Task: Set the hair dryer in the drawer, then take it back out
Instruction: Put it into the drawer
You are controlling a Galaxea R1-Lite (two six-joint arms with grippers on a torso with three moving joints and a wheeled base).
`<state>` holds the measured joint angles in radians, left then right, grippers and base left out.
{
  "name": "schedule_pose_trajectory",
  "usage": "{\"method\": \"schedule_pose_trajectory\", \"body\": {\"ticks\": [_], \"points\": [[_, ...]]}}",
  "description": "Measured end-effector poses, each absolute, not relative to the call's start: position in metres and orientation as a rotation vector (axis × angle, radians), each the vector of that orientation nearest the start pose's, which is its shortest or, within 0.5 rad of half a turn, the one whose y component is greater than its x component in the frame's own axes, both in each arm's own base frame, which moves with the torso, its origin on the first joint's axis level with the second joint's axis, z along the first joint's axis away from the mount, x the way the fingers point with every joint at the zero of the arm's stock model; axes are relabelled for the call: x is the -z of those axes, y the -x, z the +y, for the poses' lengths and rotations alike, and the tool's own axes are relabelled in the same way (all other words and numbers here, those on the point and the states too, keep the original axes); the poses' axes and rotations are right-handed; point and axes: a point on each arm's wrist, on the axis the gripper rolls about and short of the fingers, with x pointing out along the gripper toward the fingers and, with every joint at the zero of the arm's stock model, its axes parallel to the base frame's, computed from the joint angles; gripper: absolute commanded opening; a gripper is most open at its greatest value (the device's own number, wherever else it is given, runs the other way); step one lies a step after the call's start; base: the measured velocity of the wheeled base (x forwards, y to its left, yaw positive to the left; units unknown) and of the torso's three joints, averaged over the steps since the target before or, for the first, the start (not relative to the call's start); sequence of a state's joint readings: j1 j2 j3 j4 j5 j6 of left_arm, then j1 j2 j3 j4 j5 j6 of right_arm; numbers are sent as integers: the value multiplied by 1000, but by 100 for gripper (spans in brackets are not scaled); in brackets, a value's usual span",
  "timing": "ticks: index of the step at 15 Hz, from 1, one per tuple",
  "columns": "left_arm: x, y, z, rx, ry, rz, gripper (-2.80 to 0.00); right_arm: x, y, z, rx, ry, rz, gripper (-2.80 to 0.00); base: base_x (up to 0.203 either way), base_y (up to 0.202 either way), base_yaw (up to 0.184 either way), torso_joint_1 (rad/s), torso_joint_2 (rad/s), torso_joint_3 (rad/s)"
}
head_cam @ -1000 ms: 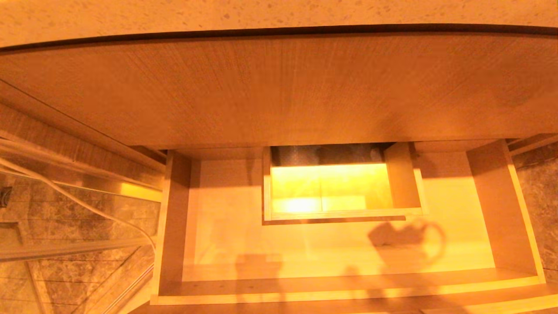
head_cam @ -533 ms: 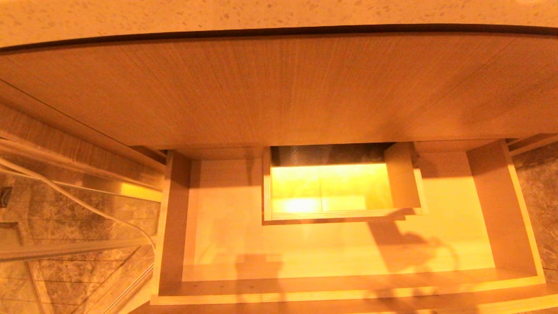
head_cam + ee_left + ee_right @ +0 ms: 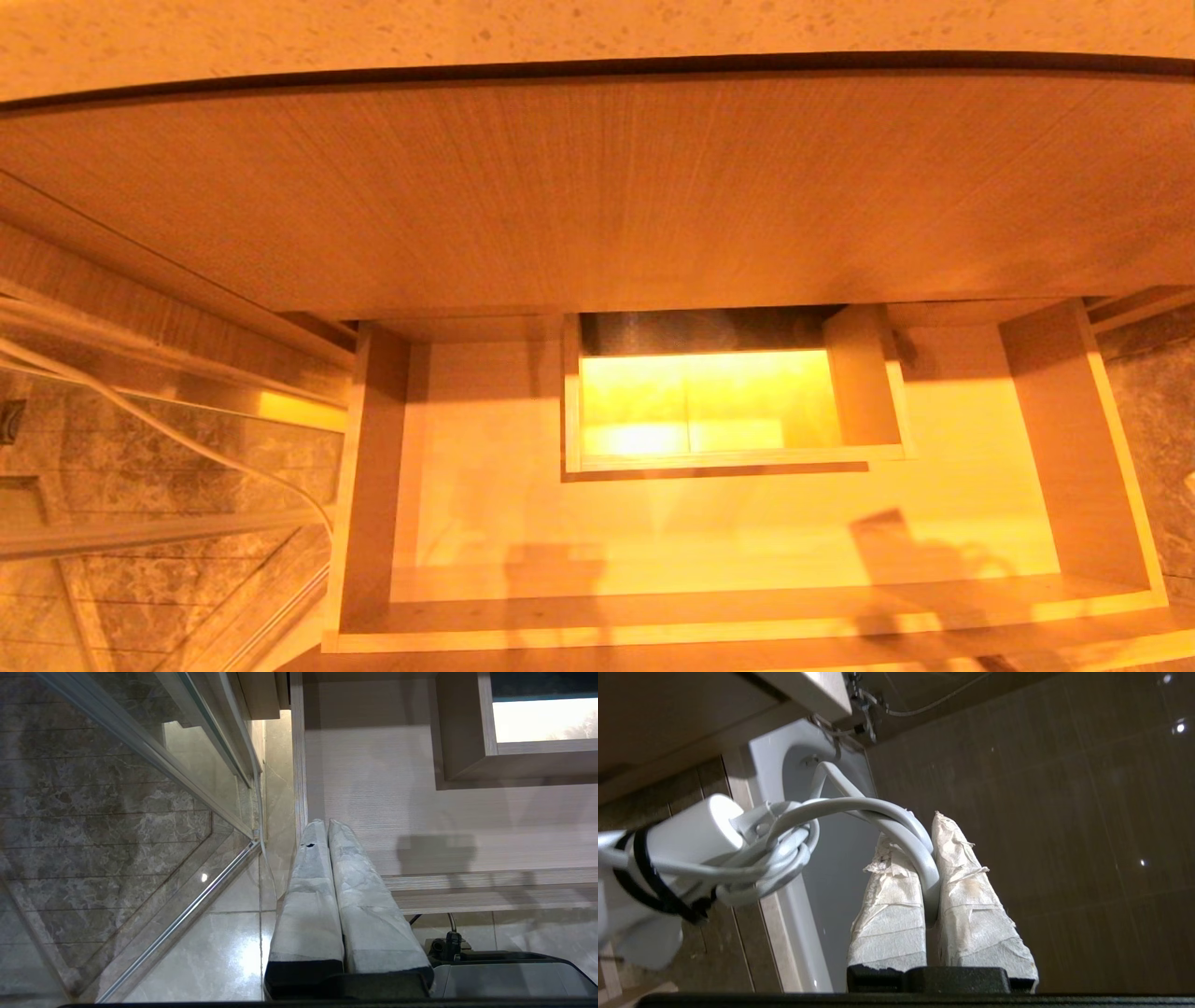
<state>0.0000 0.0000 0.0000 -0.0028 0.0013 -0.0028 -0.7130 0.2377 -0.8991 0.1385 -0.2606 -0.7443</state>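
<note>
The drawer stands pulled out below me, its pale floor bare but for shadows; the left wrist view shows it too, the drawer. No gripper shows in the head view. In the right wrist view my right gripper is shut on a loop of the white cord. The hair dryer hangs from that cord beside the fingers, its coil bound with black ties. It is out of the drawer and away from it. My left gripper is shut and holds nothing, near the drawer's front left corner.
A boxed cut-out sits at the drawer's mid-back. A tall wood panel and a stone top rise above it. A glass screen with a metal rail stands on the left. Dark tiles and a white fixture lie behind the dryer.
The shadow of the dryer and gripper has slid from the drawer floor's right middle toward its front right edge. The left arm has not moved.
</note>
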Motion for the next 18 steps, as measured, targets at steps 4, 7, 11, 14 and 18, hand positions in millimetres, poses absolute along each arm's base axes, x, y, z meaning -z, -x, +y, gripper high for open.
{"method": "schedule_pose_trajectory", "body": {"ticks": [4, 7, 11, 14, 18], "points": [[-76, 23, 0, -1, 3, -3, -280, -269, 78, 60, 1096, 773, -77, -280, 0, 0, 0, 0, 0, 0], [-76, 23, 0, -1, 3, -3, -280, -257, 70, 52, 1080, 764, -25, -280, 0, 0, 0, 0, 0, 0], [-76, 23, 0, -1, 3, -3, -280, -245, 61, 45, 1067, 752, 38, -280, 0, 0, 0, 0, 0, 0], [-76, 23, 0, -1, 3, -3, -280, -237, 53, 39, 1049, 743, 87, -280, 0, 0, 0, 0, 0, 0], [-76, 23, 0, -1, 3, -2, -280, -231, 44, 31, 1027, 731, 148, -280, 0, 0, 0, 0, 0, 0]]}}
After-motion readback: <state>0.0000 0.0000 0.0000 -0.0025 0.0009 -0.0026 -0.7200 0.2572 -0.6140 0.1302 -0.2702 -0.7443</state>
